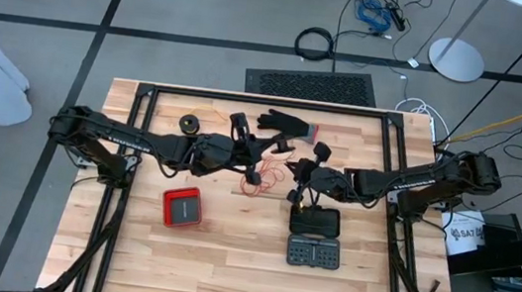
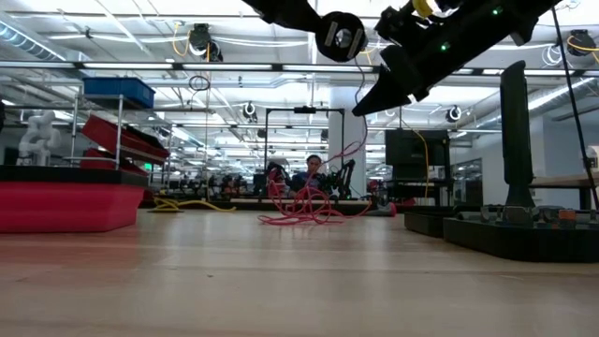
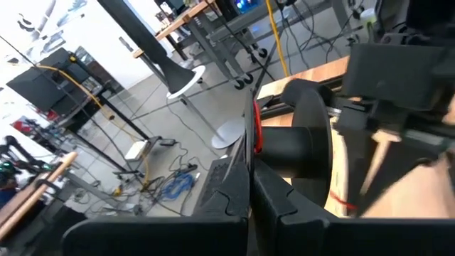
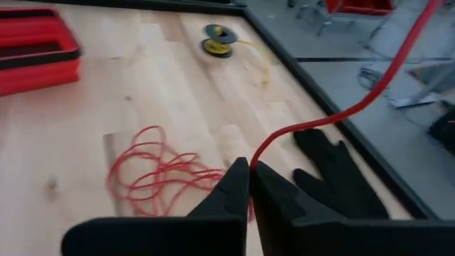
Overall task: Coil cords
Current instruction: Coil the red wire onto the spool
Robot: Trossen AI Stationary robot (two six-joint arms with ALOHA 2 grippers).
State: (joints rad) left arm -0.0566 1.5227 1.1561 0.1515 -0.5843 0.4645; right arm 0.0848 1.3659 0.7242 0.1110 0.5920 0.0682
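Red cord [image 4: 163,178] lies in loose loops mid-counter [image 4: 178,78], one strand rising taut; right claw [image 4: 249,181] is clamped on that strand, apparently to draw it in for coiling; left claw [image 3: 249,178], closed on the rim of the red cord's black spool, anchors the other end above the counter.

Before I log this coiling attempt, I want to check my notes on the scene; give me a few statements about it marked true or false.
1. The right gripper is shut on the red cord. True.
2. The black glove lies inside the red tray. False: it lies on the bare wood near the table's far edge.
3. Loose loops of red cord lie on the table. True.
4. The left gripper stands wide open. False: it is shut.
5. The yellow spool sits on the black case. False: it rests on the wood.
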